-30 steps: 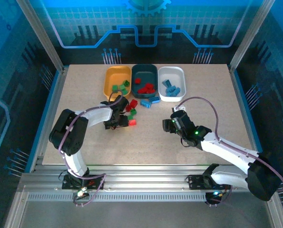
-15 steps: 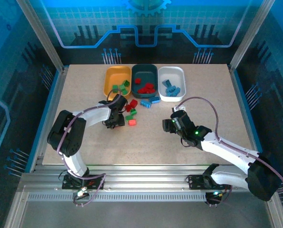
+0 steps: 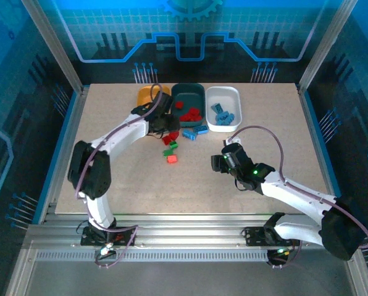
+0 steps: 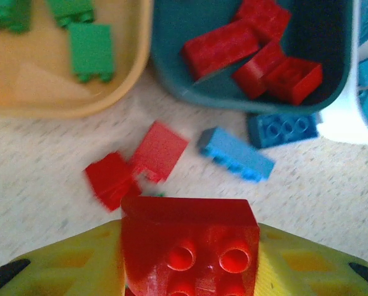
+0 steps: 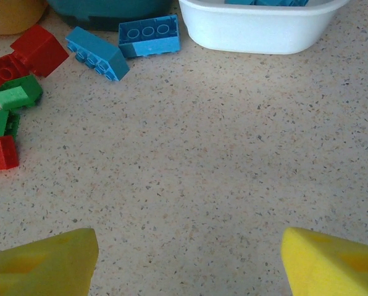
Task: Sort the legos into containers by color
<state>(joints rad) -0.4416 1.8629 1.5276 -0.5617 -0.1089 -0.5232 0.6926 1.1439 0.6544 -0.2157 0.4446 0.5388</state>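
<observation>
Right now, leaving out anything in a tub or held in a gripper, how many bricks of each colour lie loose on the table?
Red bricks: 3
Green bricks: 2
Blue bricks: 2
Total: 7

bright, even light; left wrist pic blurry
</observation>
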